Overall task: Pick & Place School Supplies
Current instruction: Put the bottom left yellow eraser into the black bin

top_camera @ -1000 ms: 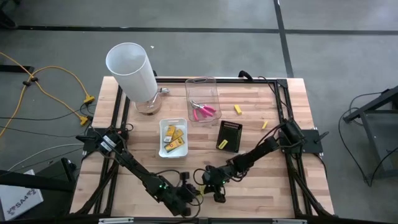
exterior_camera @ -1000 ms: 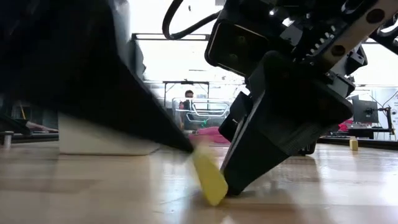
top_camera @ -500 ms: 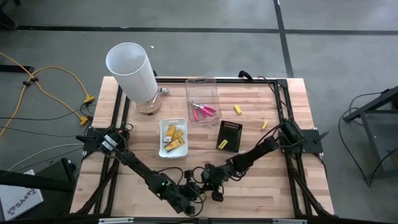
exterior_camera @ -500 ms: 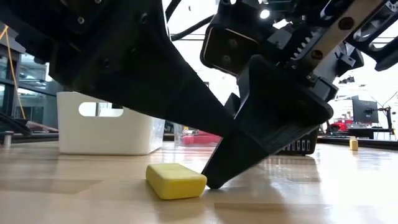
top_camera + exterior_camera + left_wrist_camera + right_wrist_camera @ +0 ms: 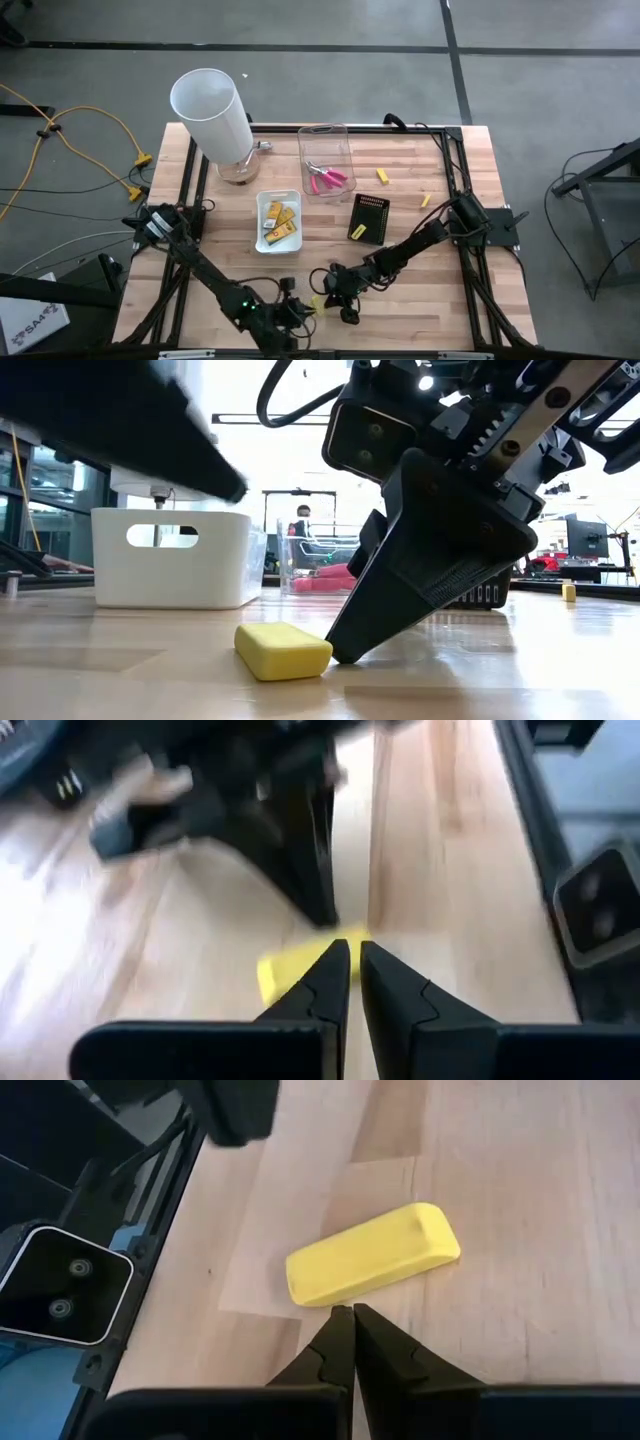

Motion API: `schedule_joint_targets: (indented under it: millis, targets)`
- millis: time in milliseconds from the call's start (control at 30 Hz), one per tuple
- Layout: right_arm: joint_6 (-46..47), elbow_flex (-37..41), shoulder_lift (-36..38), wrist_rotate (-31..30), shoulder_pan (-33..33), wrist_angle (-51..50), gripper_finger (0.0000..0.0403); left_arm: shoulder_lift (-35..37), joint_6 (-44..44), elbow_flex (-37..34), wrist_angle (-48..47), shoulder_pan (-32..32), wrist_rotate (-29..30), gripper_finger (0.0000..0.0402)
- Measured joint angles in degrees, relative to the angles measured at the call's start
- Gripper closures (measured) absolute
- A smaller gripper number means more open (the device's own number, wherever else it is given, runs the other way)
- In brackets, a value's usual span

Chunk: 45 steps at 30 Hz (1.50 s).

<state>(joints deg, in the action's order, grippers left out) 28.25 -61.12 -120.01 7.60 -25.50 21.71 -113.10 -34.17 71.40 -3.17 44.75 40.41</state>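
short plain yellow stubby stick (image 5: 372, 1267) lying flat on the pale wooden worktop (image 5: 420, 290) near the front edge, free of any grip. right end effector (image 5: 352, 1316) just beside it, fingers pressed together with nothing between them, tip down at the wood next to the stick's side in the low view (image 5: 345, 652). left end effector (image 5: 354, 960) close by on the other side, fingers likewise narrowed to a slit and empty, raised off the wood, the stick partly hidden behind its tips. farther back: white rectangular plastic tray (image 5: 279, 221) holding flat yellow packs with red marks (image 5: 281, 224); clear plastic tray (image 5: 327, 160) with pink-handled plier-like tools (image 5: 326, 179) inside; black flat tray (image 5: 369, 217) with one yellow pack at its near corner. two more yellow stubby sticks apart on bare wood, one (image 5: 382, 176) beside the clear tray, one (image 5: 425, 200) nearer the right arm's base. tall white cylinder (image 5: 211, 110) standing at the back left corner.
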Motion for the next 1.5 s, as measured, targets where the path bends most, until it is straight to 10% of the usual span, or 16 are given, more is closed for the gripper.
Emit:
schedule_joint_targets:
  millis: [633,933,1500]
  targets:
    - [1.7,0.0,0.2,6.3,0.0,-1.0,0.0326,-0.1,33.1,0.0,-6.4,-0.1,-7.9,0.0318]
    - [8.0,0.2,2.5,9.9,-0.9,-4.7,0.0305,-0.1,35.8,0.0,-6.0,-0.7,-5.1,0.0291]
    - [20.6,0.2,9.2,-11.6,-14.7,-14.0,0.0325,2.6,38.6,0.0,-7.6,-6.7,-22.2,0.0291]
